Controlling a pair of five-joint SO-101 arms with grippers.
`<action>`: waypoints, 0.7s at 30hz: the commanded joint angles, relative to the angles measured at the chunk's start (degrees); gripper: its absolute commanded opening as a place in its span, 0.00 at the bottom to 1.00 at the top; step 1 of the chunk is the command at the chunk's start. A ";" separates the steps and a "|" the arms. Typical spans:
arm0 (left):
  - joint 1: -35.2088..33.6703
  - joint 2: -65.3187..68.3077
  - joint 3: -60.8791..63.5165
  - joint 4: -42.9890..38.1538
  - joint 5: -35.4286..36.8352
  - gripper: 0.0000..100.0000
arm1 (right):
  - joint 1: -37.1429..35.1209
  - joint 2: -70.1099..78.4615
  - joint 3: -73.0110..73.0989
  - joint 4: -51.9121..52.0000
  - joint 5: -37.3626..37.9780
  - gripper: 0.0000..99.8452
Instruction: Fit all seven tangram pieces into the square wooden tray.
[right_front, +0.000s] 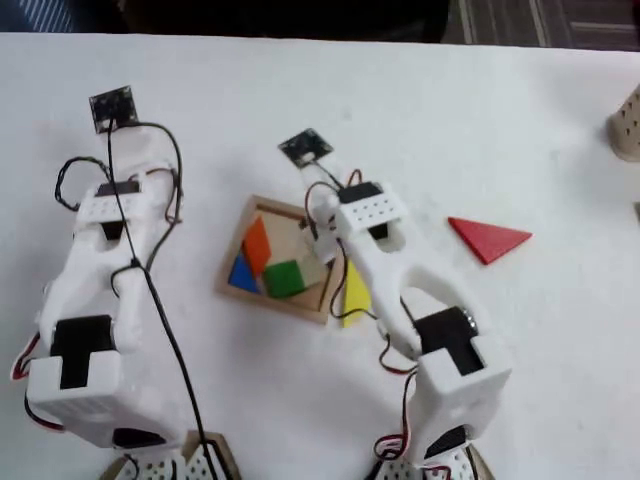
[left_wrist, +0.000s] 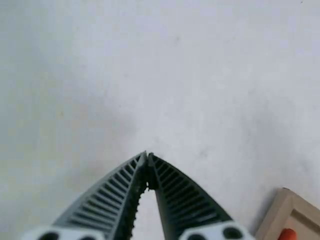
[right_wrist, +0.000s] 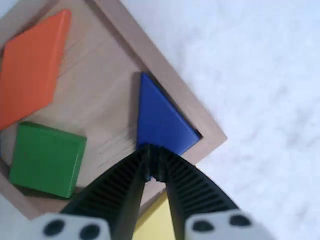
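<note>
The square wooden tray (right_front: 236, 285) lies mid-table with an orange parallelogram (right_front: 257, 243), a green square (right_front: 284, 278) and a blue triangle (right_front: 242, 272) in it. The right arm covers the tray's right part. My right gripper (right_wrist: 150, 162) is shut, its tips against the edge of another blue triangle (right_wrist: 160, 120). That triangle lies in a tray (right_wrist: 165, 75) corner. A yellow triangle (right_front: 353, 290) lies just outside the tray under the right arm. A red triangle (right_front: 490, 238) sits farther right. My left gripper (left_wrist: 147, 172) is shut over bare table left of the tray (left_wrist: 287, 212).
A pale perforated object (right_front: 628, 125) stands at the table's right edge. Wooden arm bases (right_front: 215, 458) sit at the near edge. Cables run along both arms. Open white table lies behind the tray and around the red triangle.
</note>
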 joint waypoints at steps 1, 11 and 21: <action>0.40 -0.40 -2.64 -1.32 0.09 0.02 | 2.77 1.54 -4.66 3.30 0.70 0.02; 0.40 -0.40 -2.73 -1.41 0.09 0.02 | -0.84 -2.86 -10.81 10.07 0.09 0.02; 0.40 -0.40 -2.81 -1.41 0.00 0.02 | -13.32 -2.42 -7.21 -8.13 0.70 0.02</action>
